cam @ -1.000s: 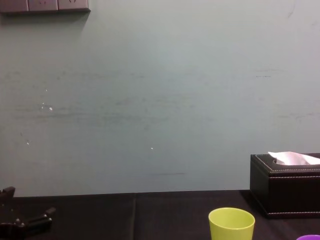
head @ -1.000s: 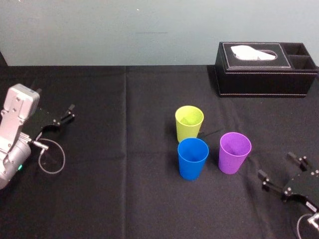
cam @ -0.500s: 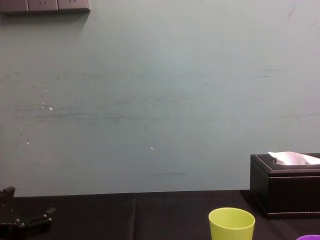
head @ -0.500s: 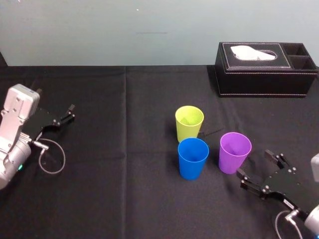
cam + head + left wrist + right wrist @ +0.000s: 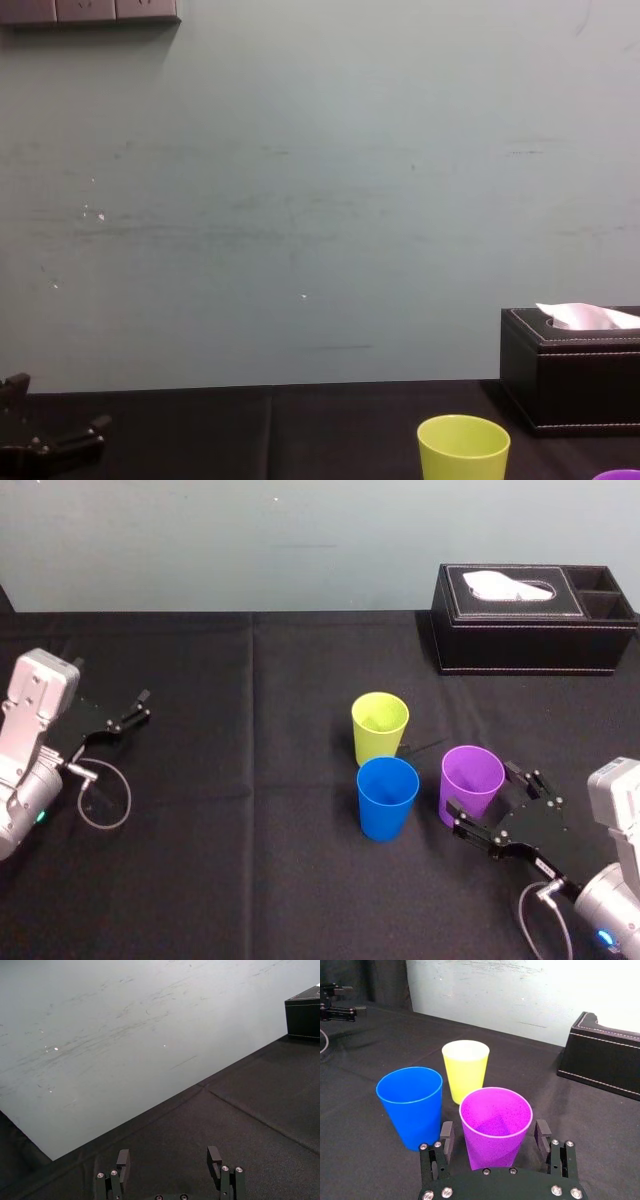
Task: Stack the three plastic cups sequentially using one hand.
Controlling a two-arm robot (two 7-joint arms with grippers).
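Cups (image 5: pixel 387 798) total three (none stacked), right hand (image 5: pixel 483 790) flanking purple one (image 5: pixel 470 780)

Three plastic cups: one purple cup (image 5: pixel 470 776) between the fingers of the right gripper (image 5: pixel 482 788), one blue cup (image 5: pixel 387 798) just beside that gripper, one yellow-green cup (image 5: pixel 380 727) beyond it. One tissue box (image 5: pixel 533 618) farther off. Two grippers, counting the left gripper (image 5: pixel 143 706). One counter (image 5: pixel 250 860).

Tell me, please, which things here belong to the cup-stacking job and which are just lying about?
Belong:
purple cup
blue cup
yellow-green cup
right gripper, its fingers open on either side of the purple cup

Lying about:
black tissue box
left gripper, parked far to the left
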